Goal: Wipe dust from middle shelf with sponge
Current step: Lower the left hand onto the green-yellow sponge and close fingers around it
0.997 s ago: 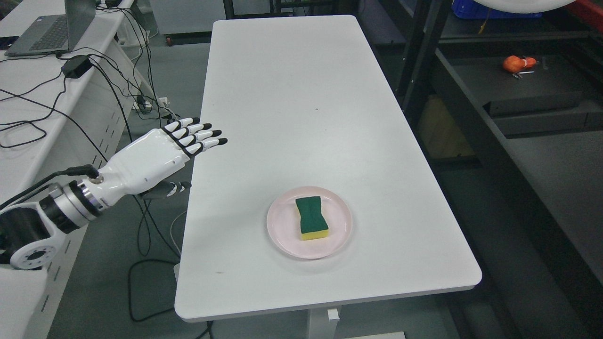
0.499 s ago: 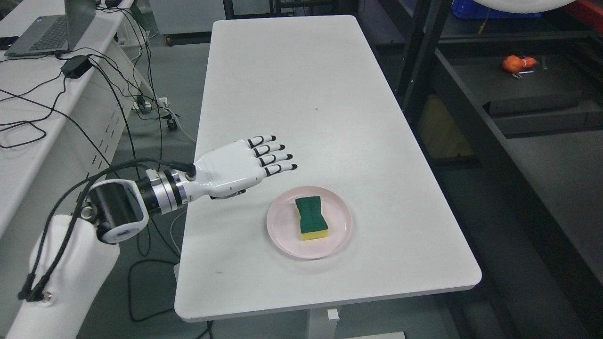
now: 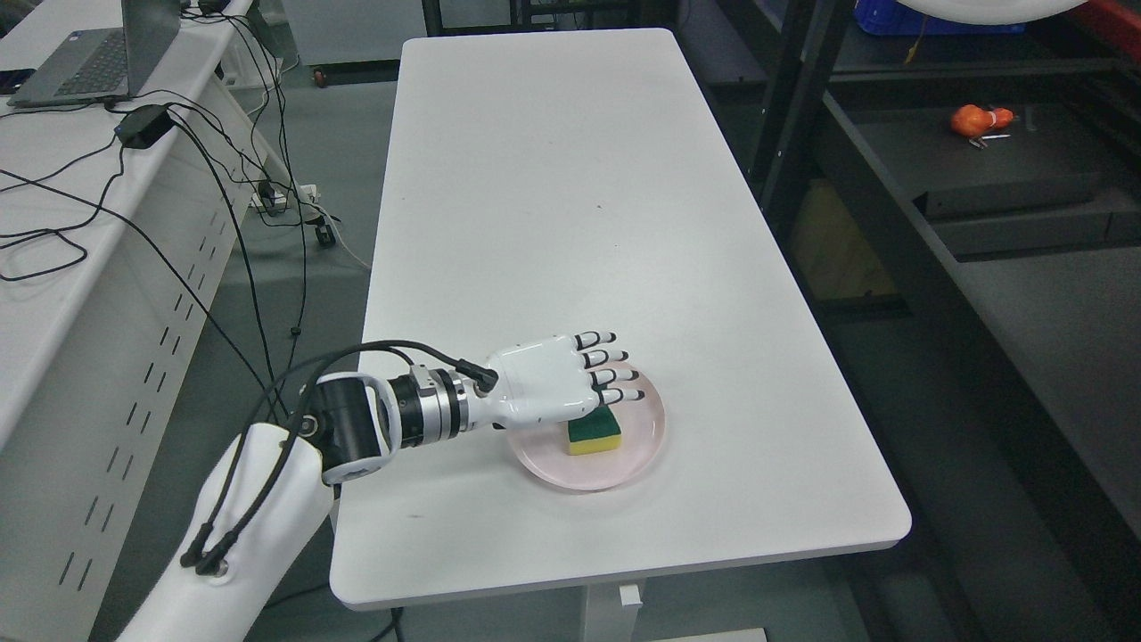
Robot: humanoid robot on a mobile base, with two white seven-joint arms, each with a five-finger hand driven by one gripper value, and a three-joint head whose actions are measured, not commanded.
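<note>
The sponge lies on a round, smooth pink plate toward six o'clock on the white table. We see its yellow foam body and rough green scouring top, though only the near end shows, because the left hand hovers over its far half. From the head view, we see the hand's glossy white plastic shell reaching in from eight o'clock, palm down, its black-jointed fingers stretched out straight and slightly apart, holding nothing. We cannot tell whether the palm touches the sponge. A silver metal wrist ring and black cables run back along the arm. At two o'clock stands a dark metal shelf with a small orange object on it. At ten o'clock a laptop sits on a desk.
</note>
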